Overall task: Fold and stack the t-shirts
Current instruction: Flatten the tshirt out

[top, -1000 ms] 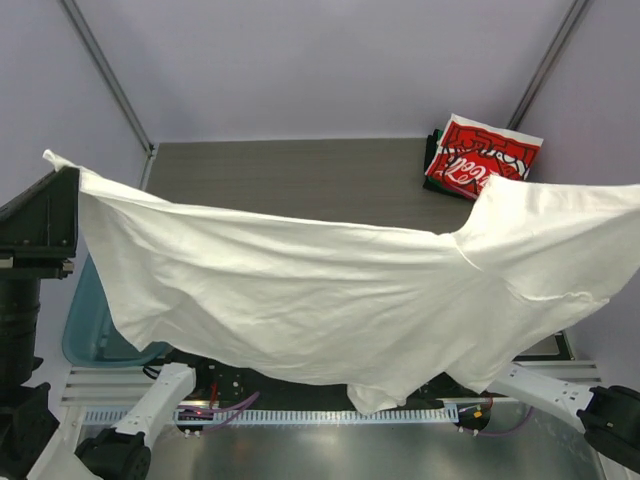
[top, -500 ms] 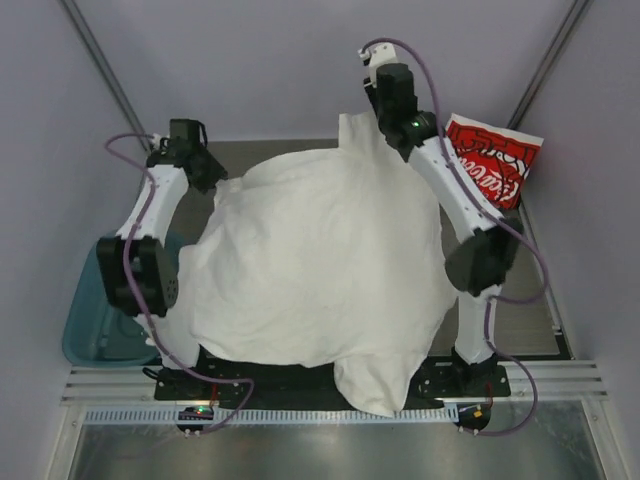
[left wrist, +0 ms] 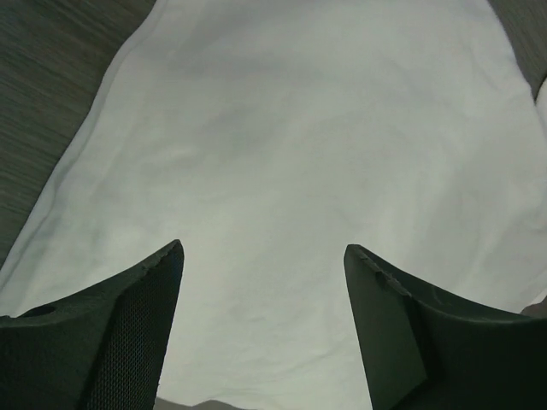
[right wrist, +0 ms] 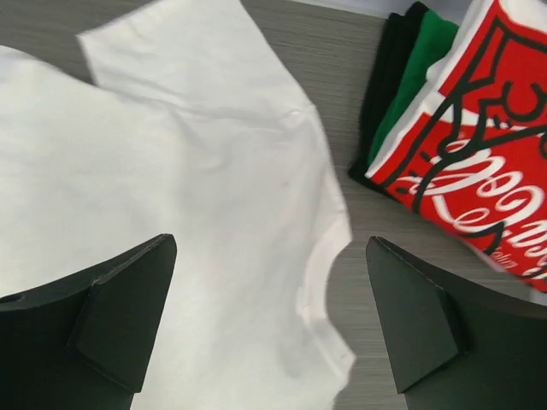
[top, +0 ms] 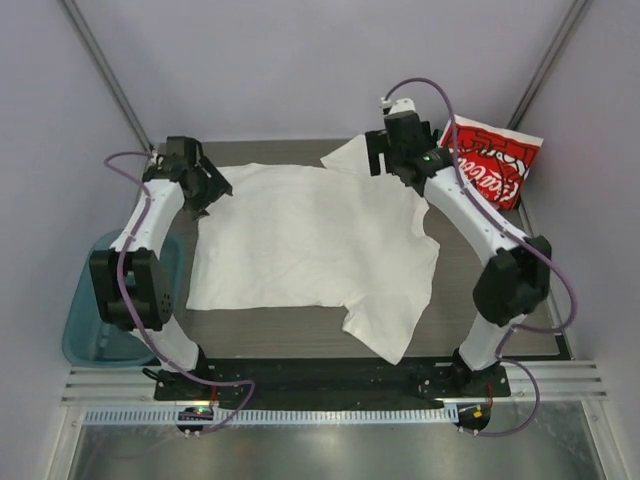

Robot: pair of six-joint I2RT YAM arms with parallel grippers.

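Note:
The plain white t-shirt (top: 310, 240) lies spread out on the dark table, one sleeve (top: 385, 335) reaching toward the near edge and another (top: 345, 155) at the far side. My left gripper (top: 213, 188) hovers open over the shirt's far left corner, and the left wrist view shows only white cloth (left wrist: 282, 145) between its fingers (left wrist: 263, 248). My right gripper (top: 392, 165) hovers open over the far right shoulder, above the shirt's edge (right wrist: 197, 171), nothing between its fingers (right wrist: 272, 241). The folded stack of t-shirts (top: 490, 160), red with white lettering on top (right wrist: 479, 154), sits at the far right corner.
A teal plastic bin (top: 85, 320) stands off the table's left side beside the left arm's base. Green (right wrist: 419, 68) and black (right wrist: 389, 77) folded shirts show under the red one. A strip of bare table (right wrist: 376, 213) separates the white shirt from the stack.
The white shirt, held stretched high between both grippers a second ago, has dropped and now lies flat on the table. Both grippers have opened and let go.

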